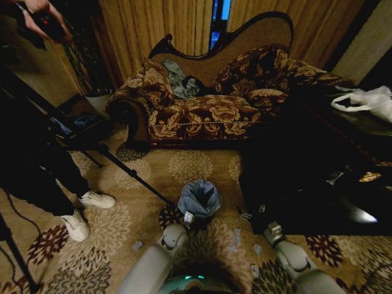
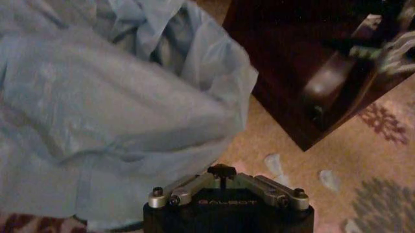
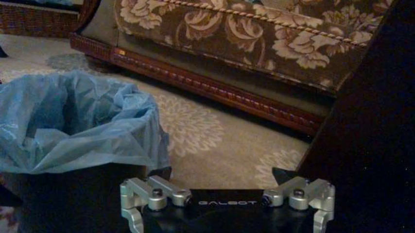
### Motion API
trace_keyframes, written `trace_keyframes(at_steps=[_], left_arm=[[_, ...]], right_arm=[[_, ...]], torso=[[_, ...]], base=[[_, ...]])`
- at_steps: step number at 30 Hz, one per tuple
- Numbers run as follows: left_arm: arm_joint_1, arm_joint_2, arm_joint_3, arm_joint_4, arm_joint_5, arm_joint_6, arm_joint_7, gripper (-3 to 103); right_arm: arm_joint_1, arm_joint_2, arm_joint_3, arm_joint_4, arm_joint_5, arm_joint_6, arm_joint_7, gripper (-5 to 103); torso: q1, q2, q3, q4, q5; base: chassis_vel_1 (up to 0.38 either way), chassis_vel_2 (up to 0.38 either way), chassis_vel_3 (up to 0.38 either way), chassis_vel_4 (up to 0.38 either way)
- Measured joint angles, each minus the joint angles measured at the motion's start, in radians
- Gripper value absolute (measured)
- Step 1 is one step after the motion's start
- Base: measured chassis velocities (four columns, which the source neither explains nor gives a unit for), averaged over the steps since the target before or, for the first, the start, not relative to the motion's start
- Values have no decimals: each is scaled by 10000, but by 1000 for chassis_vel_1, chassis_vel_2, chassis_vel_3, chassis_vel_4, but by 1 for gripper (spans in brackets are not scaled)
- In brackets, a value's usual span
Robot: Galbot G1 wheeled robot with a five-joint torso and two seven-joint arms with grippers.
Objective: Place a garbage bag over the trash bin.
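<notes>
Sitting already draped over the small black round trash bin (image 3: pixel 71 194) on the patterned carpet (image 1: pixel 202 165): thin, wrinkly pale blue plastic garbage bag (image 1: pixel 198 199). Likely handling light, soft, slippery; best pinching at the folded rim. Hovering near it, left gripper (image 2: pixel 224 182) folded narrow and holding nothing; right gripper (image 3: pixel 227 213) spreading wide, empty.

The trash bin (image 1: pixel 199 211) stands on the carpet (image 1: pixel 196 168) near the robot, with the garbage bag (image 1: pixel 199 198) inside it and folded over its rim. The sofa (image 1: pixel 214 104) lies beyond it, far across the carpet. The table (image 1: pixel 318 184) stands to the bin's right. The left end effector (image 1: pixel 187 218) sits just beside the bin's near left edge; the right end effector (image 1: pixel 273 233) is near the table's near corner.
</notes>
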Motion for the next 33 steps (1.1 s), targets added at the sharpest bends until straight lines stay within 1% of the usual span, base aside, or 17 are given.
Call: trace_keyframes(at_steps=[2,7,8,9,11,14,15,17,18,20,21,23,24,28,30,32,33], left_arm=[[78,-2,-71,18,72,-210,42,0],[239,53,-136,-284,-6,-311,129,0],[293,88,-151,-392,-15,-352,190,-2],[370,144,-198,-571,-59,-440,445,3],[419,195,-222,-697,-109,-574,646,3],[614,340,-339,-1260,-335,-718,764,19],[614,340,-339,-1260,-335,-718,764,19],[730,426,-410,-1610,-467,-562,597,30],[730,426,-410,-1610,-467,-562,597,30],[813,506,-473,-1878,-520,-483,552,41],[854,532,-515,-1994,-545,-422,537,41],[1030,575,-669,-2407,-670,-159,407,52],[1030,575,-669,-2407,-670,-159,407,52],[1410,586,-762,-2852,-788,208,2,74],[1482,585,-761,-2916,-792,230,-50,74],[1727,582,-752,-3183,-800,296,-305,84],[1727,582,-752,-3183,-800,296,-305,84]], right_arm=[[-32,0,19,5,-6,9,-12,100],[-16,42,10,5,-16,9,-14,100],[-3,56,-6,5,-17,9,-13,100],[15,74,-24,5,-18,7,-14,100],[28,80,-31,5,-23,7,-13,100],[30,92,-29,1,-56,15,-18,100],[30,92,-29,1,-56,15,-18,100],[17,109,0,-23,-84,43,-37,100],[17,109,0,-23,-84,43,-37,100],[-1,126,6,-46,-115,77,-58,100],[-5,133,9,-56,-128,85,-69,100],[-6,185,20,-103,-169,104,-71,100],[-6,185,20,-103,-169,104,-71,100],[28,258,-12,-221,-280,163,-71,100],[32,271,-29,-236,-290,165,-71,100],[49,315,-81,-293,-318,185,-71,100],[49,315,-81,-293,-318,185,-71,100]], torso=[[0,0,0,0,1],[0,0,0,0,0],[0,0,0,0,0],[0,0,0,0,1],[0,0,0,1,1],[0,0,0,0,1],[0,0,0,0,1],[0,0,0,0,0],[0,0,0,0,0],[0,0,0,0,1],[0,0,0,0,0],[0,0,0,0,1],[0,0,0,0,1],[0,0,0,0,1],[0,0,0,1,1],[0,0,0,0,0],[0,0,0,0,0]], base=[[0,0,0,0],[0,0,0,0],[0,0,0,0],[0,0,0,0],[0,0,0,0],[0,0,0,0],[0,0,0,0],[0,0,0,0],[0,0,0,0],[0,0,0,0],[0,0,0,0],[0,0,0,0],[0,0,0,0],[0,0,0,0],[0,0,0,0],[0,0,0,0],[0,0,0,0]])
